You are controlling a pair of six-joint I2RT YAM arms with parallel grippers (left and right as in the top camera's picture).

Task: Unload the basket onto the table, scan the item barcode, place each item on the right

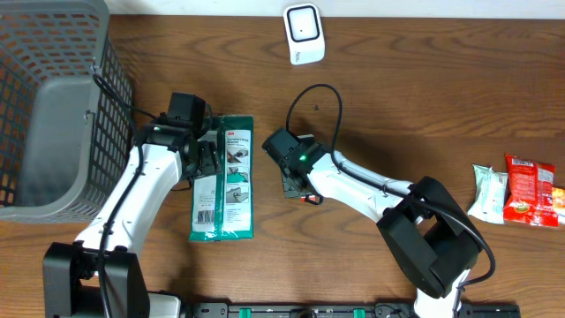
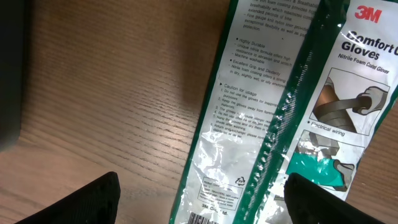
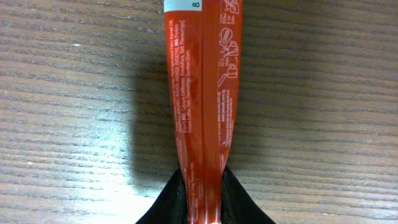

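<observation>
The right gripper (image 3: 204,190) is clenched on 1 end of a red sachet (image 3: 202,93) at the table's (image 1: 397,106) centre. To scan well, keep that pinch firm, lift, and turn the barcode face toward the white scanner (image 1: 304,34) at the far edge. The right arm reaches left, wrist low. The left gripper (image 1: 207,159) hangs released over the 3M gloves pack (image 1: 225,190).

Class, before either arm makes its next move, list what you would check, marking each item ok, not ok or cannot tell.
1. Right fingers pinched on the red packet: ok.
2. Red packet's barcode turned towards the scanner: cannot tell.
3. Scanner uncovered: ok.
4. Left fingers open above the gloves pack: ok.
5. Gloves pack gripped: not ok.
</observation>
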